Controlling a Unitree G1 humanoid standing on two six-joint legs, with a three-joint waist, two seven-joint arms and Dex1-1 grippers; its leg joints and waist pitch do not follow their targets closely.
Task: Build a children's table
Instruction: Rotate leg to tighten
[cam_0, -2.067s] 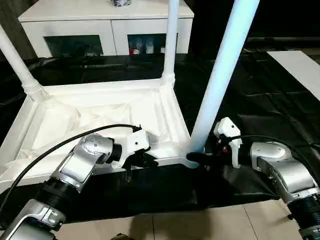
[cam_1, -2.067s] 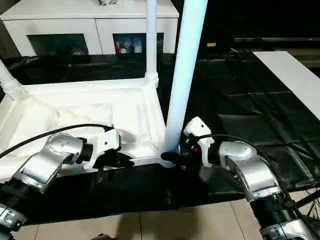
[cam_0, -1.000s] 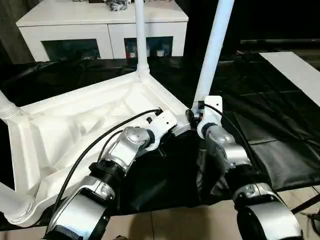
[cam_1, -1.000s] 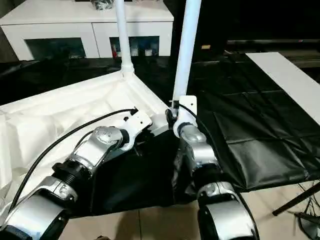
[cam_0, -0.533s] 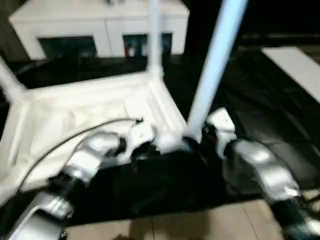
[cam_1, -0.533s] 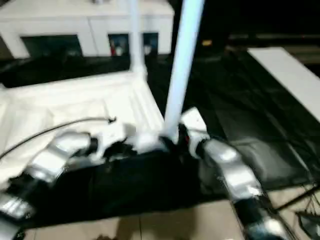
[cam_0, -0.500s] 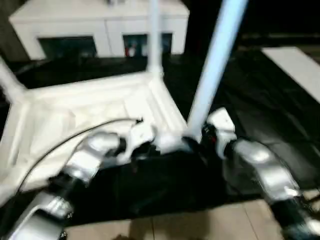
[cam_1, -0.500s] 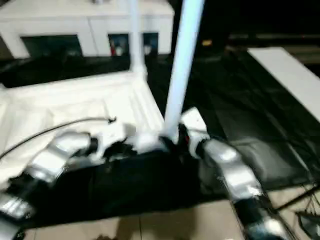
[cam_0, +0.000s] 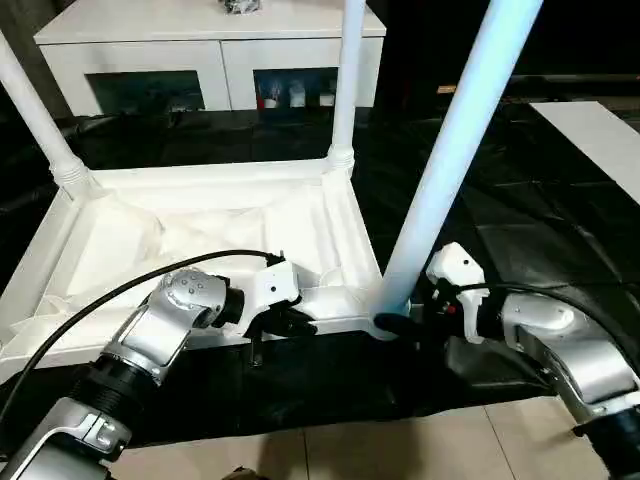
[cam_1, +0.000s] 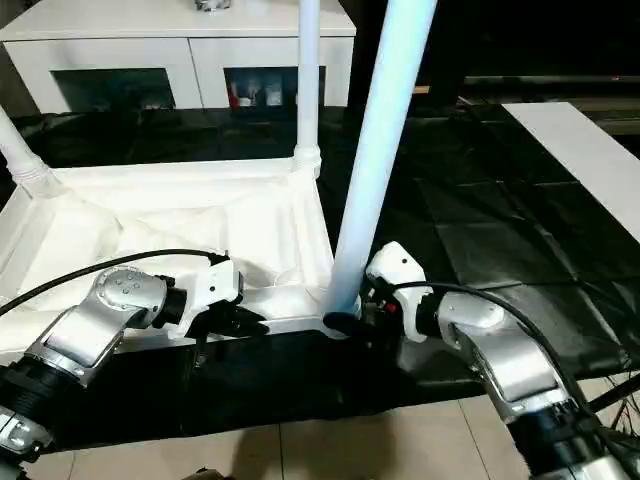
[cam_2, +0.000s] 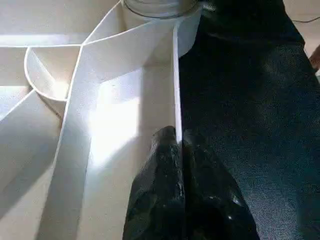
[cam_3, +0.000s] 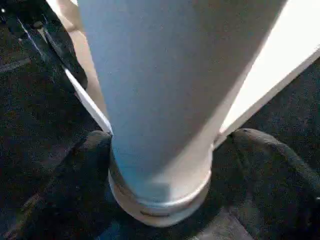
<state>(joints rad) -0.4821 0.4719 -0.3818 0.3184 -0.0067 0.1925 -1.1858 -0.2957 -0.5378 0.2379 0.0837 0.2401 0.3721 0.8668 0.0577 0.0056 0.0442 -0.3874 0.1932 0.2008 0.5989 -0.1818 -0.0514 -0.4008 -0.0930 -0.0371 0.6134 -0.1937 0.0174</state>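
The children's table lies upside down on a black sheet, its ribbed white top (cam_0: 200, 225) facing up. Three white legs stand in corner sockets: far left (cam_0: 35, 110), far right (cam_0: 346, 80) and near right (cam_0: 450, 150). My left gripper (cam_0: 292, 322) is at the near rim, left of the near right corner. In the left wrist view its fingers (cam_2: 160, 165) are shut on that thin rim wall. My right gripper (cam_0: 392, 322) sits at the base of the near right leg (cam_3: 160, 75). Its fingers (cam_3: 92, 150) stand open on either side of the leg's collar.
A white cabinet (cam_0: 210, 40) with glass doors stands behind the table. The black sheet (cam_0: 500, 220) covers the floor to the right, with a white board (cam_0: 600, 130) at the far right. Pale tiles (cam_0: 350, 450) run along the near edge below my forearms.
The head camera swung aside and back. The table and both arms stand much as they did two seconds ago: left gripper on the rim, right gripper at the leg's base.
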